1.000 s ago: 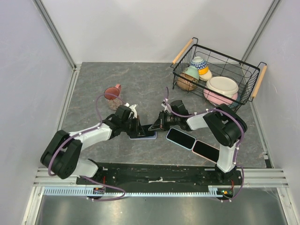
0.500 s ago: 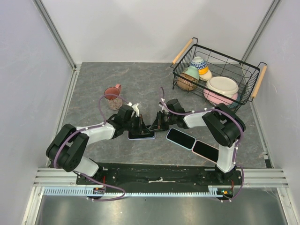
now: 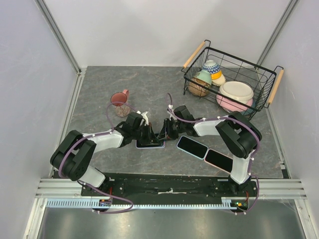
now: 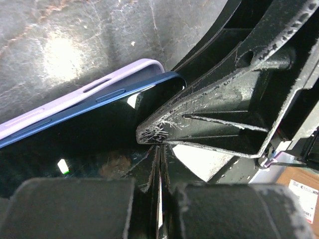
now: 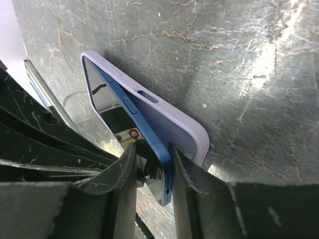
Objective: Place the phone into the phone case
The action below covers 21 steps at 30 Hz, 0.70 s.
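- One blue phone (image 5: 149,144) lies partly in one lilac case (image 5: 167,114) at the middle of the desk (image 3: 99,89), with one corner raised above the case's rounded rim.
- Two arms meet there. The left gripper (image 4: 159,164) is closed tight over the phone's screen. The right gripper (image 5: 153,147) is slightly parted, straddling the raised corner.
- Two flat dark slabs (image 3: 192,147) lie to the right, nearer.
- One black wire basket (image 3: 271,79) at the far right holds at least five bowls (image 3: 237,90).
- One pink cup (image 3: 119,102) stands to the left.
- The desk is grey and marbled.

Blue phone (image 5: 130,106) sits tilted in lilac case (image 5: 168,113).
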Each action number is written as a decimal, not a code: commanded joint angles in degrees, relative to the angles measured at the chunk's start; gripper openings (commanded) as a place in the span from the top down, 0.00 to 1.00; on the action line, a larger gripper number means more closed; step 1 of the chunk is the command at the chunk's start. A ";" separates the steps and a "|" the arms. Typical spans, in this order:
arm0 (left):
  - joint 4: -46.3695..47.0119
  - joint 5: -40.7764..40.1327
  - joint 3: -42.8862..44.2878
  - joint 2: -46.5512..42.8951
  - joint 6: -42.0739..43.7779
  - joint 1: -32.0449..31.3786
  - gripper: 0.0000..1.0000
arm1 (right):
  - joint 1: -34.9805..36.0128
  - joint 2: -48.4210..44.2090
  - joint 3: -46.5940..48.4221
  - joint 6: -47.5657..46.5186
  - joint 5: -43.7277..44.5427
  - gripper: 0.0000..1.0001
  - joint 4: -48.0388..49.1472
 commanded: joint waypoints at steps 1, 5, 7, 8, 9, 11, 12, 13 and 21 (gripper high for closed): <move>-6.07 -8.08 -2.47 5.19 0.20 -0.12 0.98 | 5.25 4.13 -3.58 -8.52 10.99 0.64 -18.24; -7.21 -8.52 -2.64 5.37 0.20 0.76 0.98 | 5.34 3.60 -4.46 -9.13 11.08 0.61 -18.42; -7.30 -8.26 -2.90 5.72 0.02 1.72 0.98 | 5.25 3.33 -4.55 -9.31 11.25 0.57 -18.94; -7.21 -8.17 -3.25 5.81 -0.07 2.08 0.98 | 5.34 3.25 -4.55 -9.48 11.43 0.57 -19.21; -7.04 -7.82 -3.52 5.89 -0.07 2.60 0.98 | 5.34 3.25 -4.55 -9.75 11.52 0.55 -19.64; -6.08 -6.77 -4.31 6.07 -0.24 4.18 0.98 | 5.34 3.24 -4.29 -10.19 11.69 0.51 -20.26; -5.55 -6.24 -4.66 6.16 -0.42 4.80 0.98 | 5.25 3.25 -4.20 -10.54 12.04 0.49 -20.96; -5.28 -5.45 -5.01 6.16 -0.42 5.85 0.98 | 5.25 3.25 -3.93 -10.72 12.39 0.46 -21.40; -5.28 -3.78 -4.93 7.12 0.20 8.67 0.98 | 5.25 3.33 -2.44 -12.82 13.19 0.38 -25.53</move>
